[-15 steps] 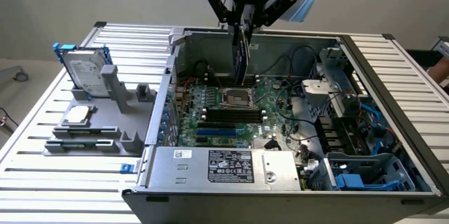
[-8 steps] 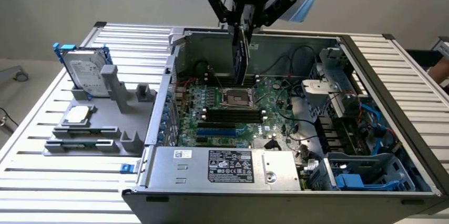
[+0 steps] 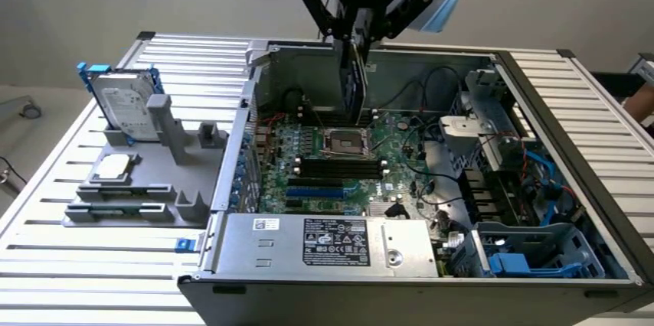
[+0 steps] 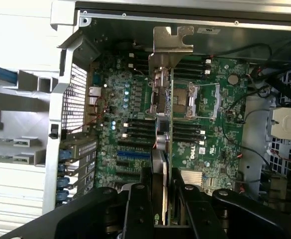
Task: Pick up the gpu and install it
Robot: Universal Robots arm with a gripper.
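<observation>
Your gripper (image 3: 360, 38) is clamped on the gpu (image 3: 354, 85) and holds it on edge over the open case (image 3: 572, 159). The card hangs down from the fingers (image 3: 347, 31) into the far half of the case. Its lower edge is just beyond the CPU socket (image 3: 345, 142), above the motherboard (image 3: 394, 131). You cannot tell from here whether that edge touches the board.

In the wrist view the gpu (image 4: 163, 149) runs away from the gripper (image 4: 162, 196) as a thin strip, with the green board on one side and the dark cooler on the other. Its silver bracket (image 4: 172, 44) is at the far end, close to the case's far wall. The socket (image 4: 197, 99) lies just beside the card's line.

On the exterior view's left, outside the case, a grey stand (image 3: 189, 203) sits on the slatted table (image 3: 92, 265). It holds a hard drive (image 3: 128, 108) upright in a blue frame, and a square chip (image 3: 110, 167) lies flat nearer you. The power supply (image 3: 327, 242) fills the left and middle of the case's near edge.
</observation>
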